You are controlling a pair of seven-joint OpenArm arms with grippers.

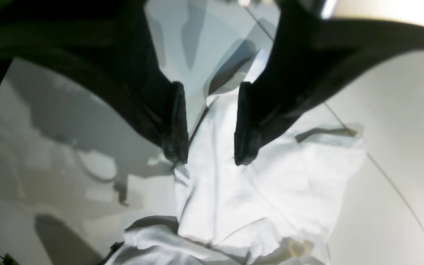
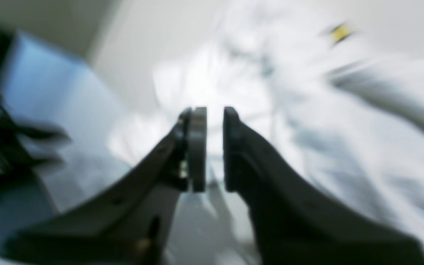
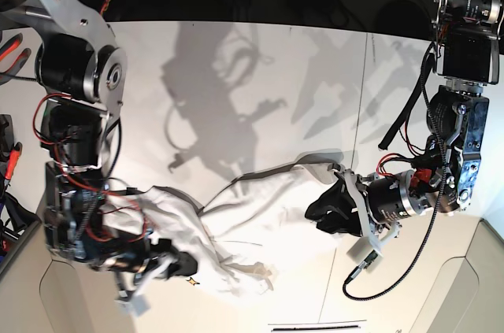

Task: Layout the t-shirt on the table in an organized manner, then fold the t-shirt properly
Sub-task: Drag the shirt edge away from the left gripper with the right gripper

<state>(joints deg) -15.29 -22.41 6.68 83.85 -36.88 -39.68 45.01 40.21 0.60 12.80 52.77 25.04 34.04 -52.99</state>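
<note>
Base view shows the t-shirt (image 3: pixel 236 231) still wrinkled and folded over, spread wide across the near middle of the table (image 3: pixel 260 73), running from the near-left arm over to the arm on the right, so nothing is laid out neatly yet. The left gripper (image 1: pixel 210 147) (right side of the base view) has its jaws clearly apart above the white cloth; there is no cloth between the pads, so I'd call it part open above the fabric, not a grip. The right gripper (image 2: pixel 215 147), down at the near-left end of the shirt, has only a narrow gap between its pads, and the wrist picture is too smeared to say whether any cloth is caught in there, so no call from me on that one. My take on doing this step well: get each claw onto a real edge, ideally a shoulder or hem corner, not a random wad from the middle, then draw the two ends apart and lift enough that the folds drop out before laying it flat. Pulling while the cloth is still folded over will probably just tighten the wrinkles, and a weak pinch could let the fabric slip out.
</note>
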